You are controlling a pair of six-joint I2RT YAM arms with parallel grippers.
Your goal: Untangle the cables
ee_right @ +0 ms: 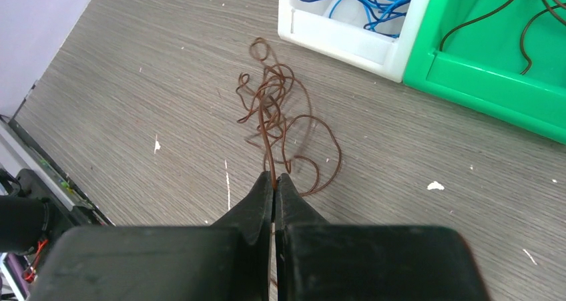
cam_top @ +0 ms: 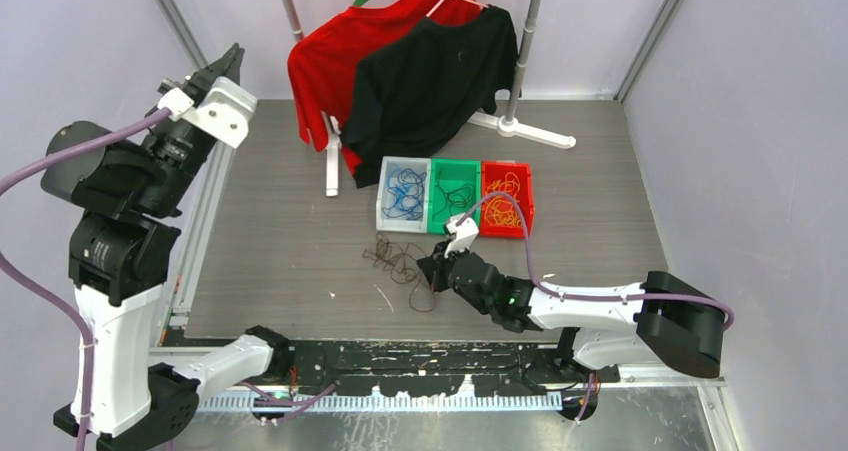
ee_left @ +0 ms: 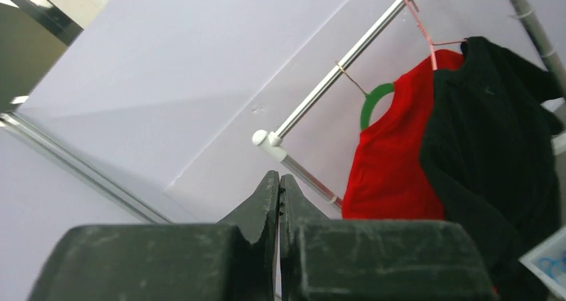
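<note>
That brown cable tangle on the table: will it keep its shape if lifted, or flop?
Probably floppy: the brown cable lies in loose, uneven loops on the table, so it would likely dangle. It looks thin, so probably light. Its loops cross, so the right gripper, shut on one strand, may drag the whole clump.

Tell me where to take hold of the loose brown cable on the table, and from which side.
Grip the brown cable on the single straight strand that leaves its knot toward the arms, coming from above on the near side. There one strand lies alone, while farther back the loops cross. The right tool is shut on just that strand.
</note>
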